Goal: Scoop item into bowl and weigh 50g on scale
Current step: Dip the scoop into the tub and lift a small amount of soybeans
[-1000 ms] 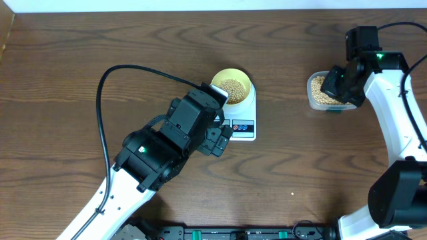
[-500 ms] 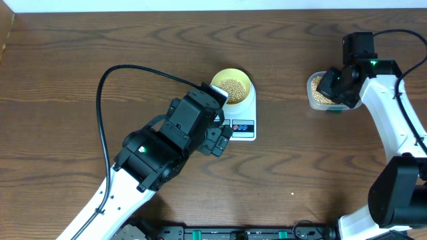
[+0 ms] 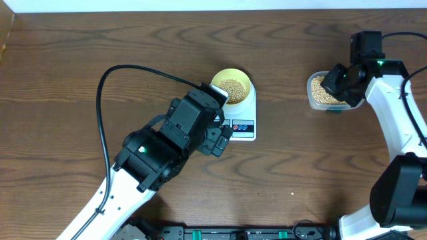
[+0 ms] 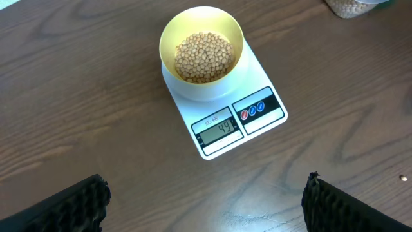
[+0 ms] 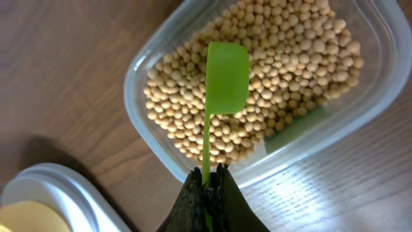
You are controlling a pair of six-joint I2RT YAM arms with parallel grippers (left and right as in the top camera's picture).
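The pale yellow-green bowl (image 3: 233, 85) (image 4: 201, 49) holds tan beans (image 4: 203, 57) and sits on the white scale (image 3: 241, 125) (image 4: 232, 122), whose display reads 49. My left gripper (image 4: 205, 205) is open and empty, above bare table in front of the scale. My right gripper (image 5: 209, 183) (image 3: 337, 83) is shut on the handle of a green scoop (image 5: 226, 77). The scoop's empty head hangs over the beans (image 5: 283, 64) in the clear plastic tub (image 3: 321, 91) (image 5: 138, 64).
The left arm's black body (image 3: 167, 143) and cable (image 3: 107, 80) cover the table left of the scale. The tub stands near the right side, with the right arm (image 3: 400, 113) beside it. A rim of the scale and bowl shows in the right wrist view (image 5: 45, 196).
My right gripper has shifted a little over the tub, first left, then back right. The left arm, bowl and scale have not moved.
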